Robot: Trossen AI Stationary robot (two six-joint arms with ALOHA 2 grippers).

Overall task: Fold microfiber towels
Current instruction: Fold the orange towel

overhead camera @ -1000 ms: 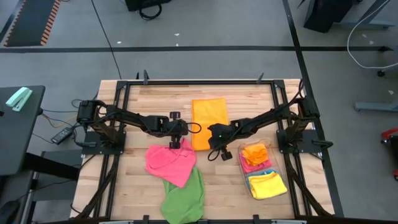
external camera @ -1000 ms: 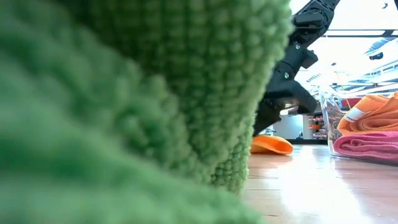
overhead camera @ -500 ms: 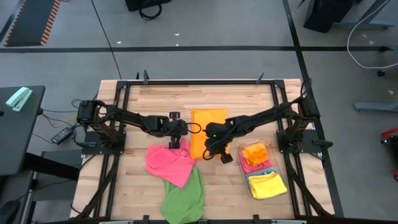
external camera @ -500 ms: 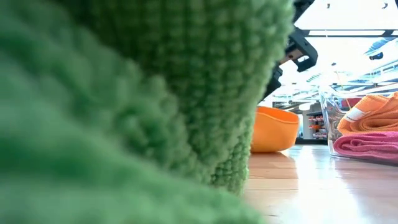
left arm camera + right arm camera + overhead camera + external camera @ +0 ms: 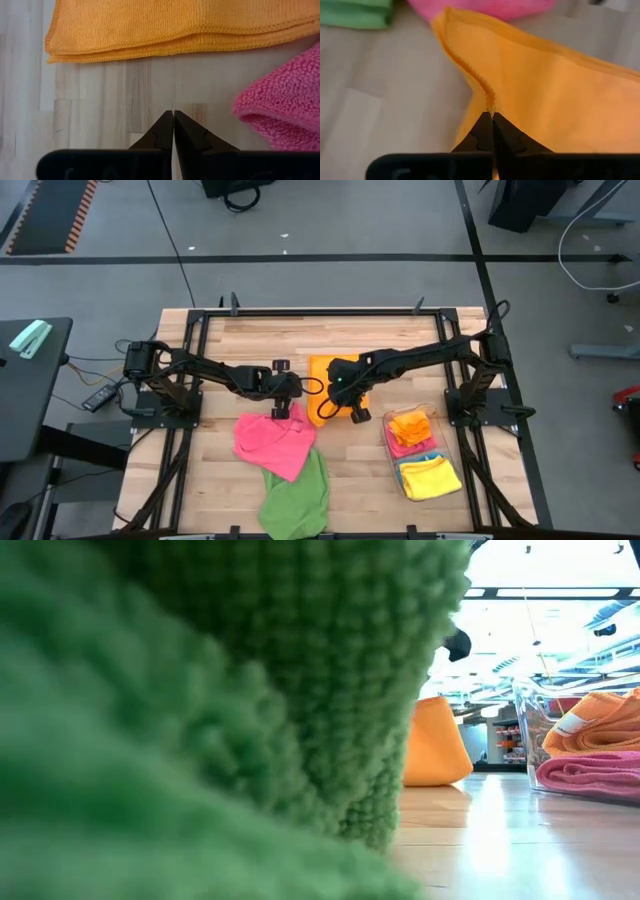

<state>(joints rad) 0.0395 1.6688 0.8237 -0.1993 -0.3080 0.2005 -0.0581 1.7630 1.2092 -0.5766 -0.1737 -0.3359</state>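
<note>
High view: three loose towels, two arms.

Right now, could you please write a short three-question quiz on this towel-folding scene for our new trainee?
1. True or false: the right gripper is shut on an edge of the orange towel.
2. Which towel lies nearest the table's front edge in the high view? A pink, B green, C orange.
3. Fill in: the left gripper is shut over bare wood, holding ____.

Key:
1. True; it pinches the hem, and the towel stands raised in the low view.
2. B, the green towel, partly under the pink towel.
3. Nothing.
</note>
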